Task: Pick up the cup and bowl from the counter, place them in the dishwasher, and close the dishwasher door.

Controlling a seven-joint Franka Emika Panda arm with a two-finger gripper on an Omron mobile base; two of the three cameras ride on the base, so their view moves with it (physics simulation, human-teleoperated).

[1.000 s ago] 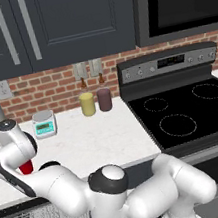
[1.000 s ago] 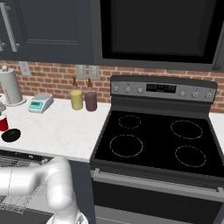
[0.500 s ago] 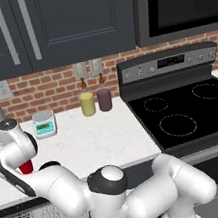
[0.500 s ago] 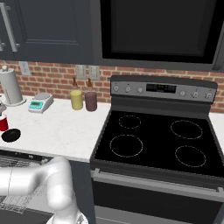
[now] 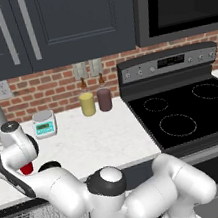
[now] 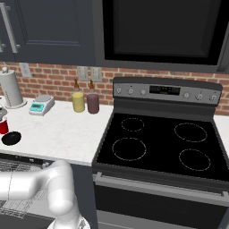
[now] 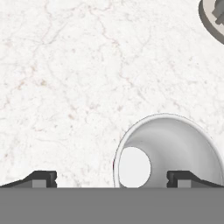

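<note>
Cup (image 6: 3, 126): on counter (image 6: 62, 129), unlifted; gripper (image 7: 111, 179) spread wide above it, holding nothing. Bowl (image 6: 11, 137): beside cup, untouched. Dishwasher (image 6: 13, 179): open, both items outstanding.

A black glass stove top (image 6: 161, 143) with four ringed burners sits to the right, its grey control panel (image 6: 165, 91) at the back. Against the red brick backsplash (image 5: 51, 88) stand a yellow canister (image 5: 87, 104) and a maroon canister (image 5: 104, 99), just beside each other. Left of them lies a small kitchen scale (image 5: 44, 124) with a teal display, and farther left a paper towel holder (image 6: 10, 88) stands upright. Dark upper cabinets (image 5: 55, 24) with silver bar handles hang above, and a dark microwave (image 6: 165, 31) hangs over the stove.
</note>
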